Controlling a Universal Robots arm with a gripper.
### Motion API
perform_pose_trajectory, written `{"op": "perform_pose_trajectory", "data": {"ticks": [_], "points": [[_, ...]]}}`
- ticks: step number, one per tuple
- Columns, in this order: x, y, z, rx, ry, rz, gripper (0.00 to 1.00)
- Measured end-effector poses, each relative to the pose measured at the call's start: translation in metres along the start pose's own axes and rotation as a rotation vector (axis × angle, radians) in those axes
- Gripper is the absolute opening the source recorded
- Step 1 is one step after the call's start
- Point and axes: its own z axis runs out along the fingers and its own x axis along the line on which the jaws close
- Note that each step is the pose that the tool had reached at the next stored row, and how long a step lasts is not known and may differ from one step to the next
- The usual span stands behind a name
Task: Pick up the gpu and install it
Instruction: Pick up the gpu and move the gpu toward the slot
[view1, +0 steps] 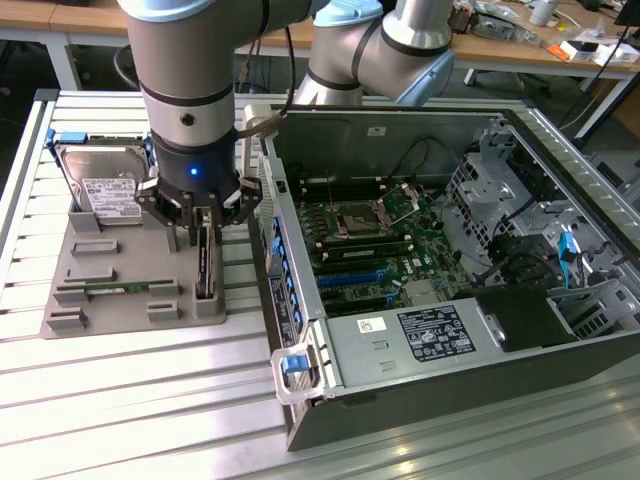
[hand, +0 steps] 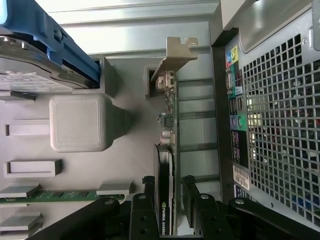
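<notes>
The gpu (view1: 205, 262) is a thin black card standing on edge in a slot of the grey holder (view1: 120, 255), close to the computer case. In the wrist view the gpu (hand: 165, 165) runs away from the camera and ends in its silver bracket (hand: 177, 50). My gripper (view1: 204, 232) is lowered over the card's upper edge, one finger on each side. In the wrist view my gripper (hand: 167, 186) straddles the card. One finger lies close against it and a thin strip of light shows beside the other, so the jaws look open.
A silver hard drive (view1: 100, 180) in a blue frame stands at the holder's back. A green memory stick (view1: 115, 290) lies near its front. The open computer case (view1: 440, 340) sits to the exterior view's right, its motherboard (view1: 370, 240) and blue slots (view1: 355, 275) exposed. The case's rear panel (hand: 280, 125) is close beside the card.
</notes>
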Motion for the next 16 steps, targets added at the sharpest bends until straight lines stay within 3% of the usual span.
{"op": "perform_pose_trajectory", "data": {"ticks": [8,16], "points": [[0.0,-0.0035,0.0091,0.0,0.0,0.0,0.36],[0.0,-0.0041,0.0122,-0.0012,0.0001,0.0,0.36]]}}
